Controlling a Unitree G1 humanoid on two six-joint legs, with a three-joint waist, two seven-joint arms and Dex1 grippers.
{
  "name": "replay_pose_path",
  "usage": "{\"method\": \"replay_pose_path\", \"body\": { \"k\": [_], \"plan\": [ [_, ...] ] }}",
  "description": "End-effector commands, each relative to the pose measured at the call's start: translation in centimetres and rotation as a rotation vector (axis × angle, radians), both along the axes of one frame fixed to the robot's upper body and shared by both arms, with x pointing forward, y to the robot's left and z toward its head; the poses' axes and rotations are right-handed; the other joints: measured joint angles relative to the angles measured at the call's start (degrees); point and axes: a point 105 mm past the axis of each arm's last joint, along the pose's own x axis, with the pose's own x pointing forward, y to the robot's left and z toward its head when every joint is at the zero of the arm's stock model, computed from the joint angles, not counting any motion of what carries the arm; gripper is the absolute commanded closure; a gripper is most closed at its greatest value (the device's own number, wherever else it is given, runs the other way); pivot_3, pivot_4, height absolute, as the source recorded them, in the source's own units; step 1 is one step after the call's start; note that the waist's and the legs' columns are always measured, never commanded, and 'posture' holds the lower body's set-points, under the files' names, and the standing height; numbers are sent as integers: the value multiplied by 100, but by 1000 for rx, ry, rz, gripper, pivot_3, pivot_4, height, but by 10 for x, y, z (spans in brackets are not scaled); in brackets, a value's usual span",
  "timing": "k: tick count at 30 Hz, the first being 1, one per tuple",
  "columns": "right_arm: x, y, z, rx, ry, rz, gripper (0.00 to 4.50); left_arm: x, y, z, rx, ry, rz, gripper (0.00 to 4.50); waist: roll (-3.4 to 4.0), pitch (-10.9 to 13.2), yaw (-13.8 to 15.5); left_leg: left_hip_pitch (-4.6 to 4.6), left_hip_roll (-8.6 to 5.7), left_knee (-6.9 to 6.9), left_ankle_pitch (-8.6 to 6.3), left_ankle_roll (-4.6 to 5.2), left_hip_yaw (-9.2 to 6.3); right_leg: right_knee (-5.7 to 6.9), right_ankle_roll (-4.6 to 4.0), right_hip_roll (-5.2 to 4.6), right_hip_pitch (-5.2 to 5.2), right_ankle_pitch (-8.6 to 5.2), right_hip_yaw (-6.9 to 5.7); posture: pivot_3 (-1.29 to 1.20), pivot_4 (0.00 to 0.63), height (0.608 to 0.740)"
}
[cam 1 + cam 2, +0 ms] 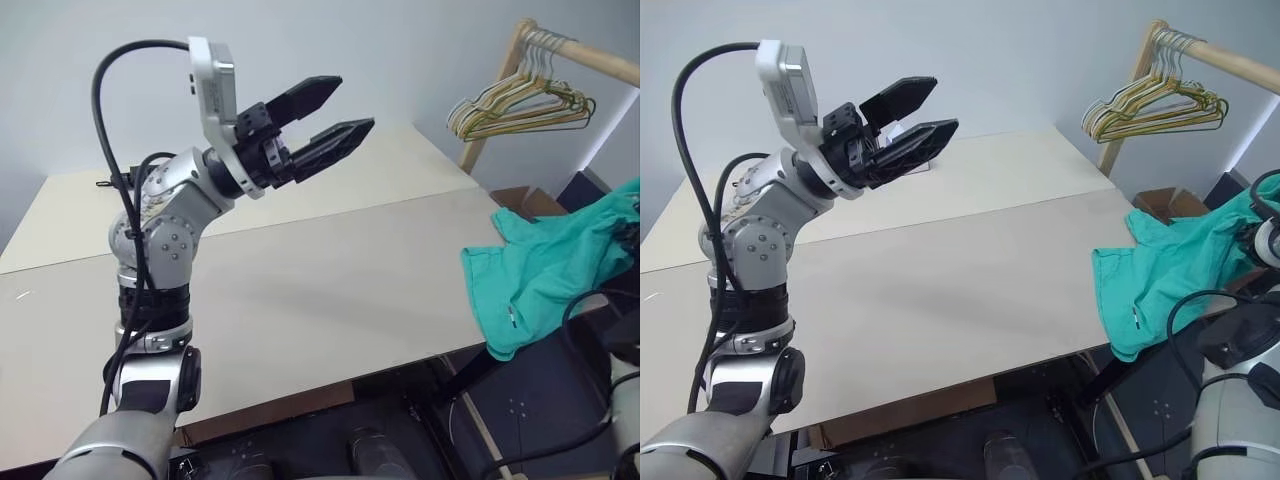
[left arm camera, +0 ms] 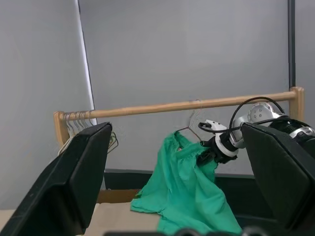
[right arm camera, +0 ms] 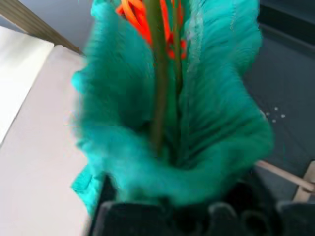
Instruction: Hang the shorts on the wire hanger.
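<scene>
Left end effector (image 1: 335,120) is up in the air above the worktop (image 1: 300,290), and its two black fingers are wide apart with nothing between them. Right end effector (image 2: 205,156) is over by the far right side, close against the shorts (image 1: 545,265), but the cloth hides its fingers, so I cannot tell if they are apart or pinching the cloth. The shorts are teal-green and soft, all bunched and crinkly at the stretchy top. Part of them droops on the right corner of the worktop and part is lifted up toward the wooden rail (image 2: 187,105). In the right wrist view a thin wire runs down the middle of the folds, next to bright orange-red cords (image 3: 147,22). I think that thin wire is the wire hanger (image 2: 184,131), whose curved hook seems to sit on the rail above the shorts. Here is what could go wrong, I think. The cloth is floppy and heavy on one side, so it could slide off the skinny, smooth wire and fall to the floor. A tug could also bump the hook off the round rail. Farther back, a bunch of pale hangers (image 1: 520,105) hangs at the rail's end.
</scene>
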Motion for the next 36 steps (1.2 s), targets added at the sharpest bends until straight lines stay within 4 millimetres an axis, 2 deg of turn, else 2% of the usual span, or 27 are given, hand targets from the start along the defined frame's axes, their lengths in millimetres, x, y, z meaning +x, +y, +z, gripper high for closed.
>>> {"method": "replay_pose_path", "body": {
  "k": [1,4,6,7,10,15,18,23,28,32,36],
  "plan": [
    [0,0,26,-124,-58,-1,1584,-6,0,7,0,-30,-10,0,2,0,5,0,0,0,0,0,0,1,0,0,0,0,0,-166,4,740],
    [-1,4,34,-250,-48,6,635,-6,0,7,0,-30,-11,0,3,0,10,-1,0,0,0,0,-1,0,0,0,0,0,-1,-168,5,740],
    [-3,5,35,-354,-20,2,161,-6,-1,7,1,-30,-13,0,3,0,11,-1,1,0,0,0,-1,-2,1,0,0,0,-1,-170,7,740],
    [-3,6,34,-381,-15,5,65,-6,-1,6,1,-30,-14,0,3,0,11,-1,0,0,0,0,-1,-2,1,0,0,0,-1,-171,10,740],
    [-7,9,35,-504,0,-19,65,-7,0,5,2,-29,-16,0,3,0,7,-1,1,1,0,0,0,-1,1,0,0,0,1,-173,10,740],
    [-15,15,41,-824,-43,-101,65,-7,0,4,11,-30,-22,0,3,0,5,0,2,0,0,0,-1,0,5,1,0,-2,1,-174,10,740],
    [-17,26,42,-911,-116,-99,65,-7,0,4,15,-31,-23,0,3,-1,12,0,2,0,0,0,-1,0,38,0,0,-22,2,-174,10,740],
    [-23,49,33,-1192,-164,-69,65,-6,2,1,24,-27,-15,0,4,-1,9,0,1,0,0,0,-1,0,42,0,-1,-23,4,-176,6,740],
    [-34,74,39,-1467,-301,-71,65,2,15,-17,59,-7,72,0,8,-3,-9,5,2,-2,0,0,4,2,44,1,-1,-24,10,-173,6,740],
    [-35,80,43,-1512,-377,-54,65,9,27,-34,92,30,160,0,8,-3,-16,11,3,-3,0,0,7,3,44,3,0,-24,16,-171,8,740],
    [-32,95,49,-1523,-476,57,65,12,38,-47,123,55,220,0,7,-3,14,9,3,-3,0,0,5,0,43,3,1,-24,13,-152,12,740]
  ]
}}
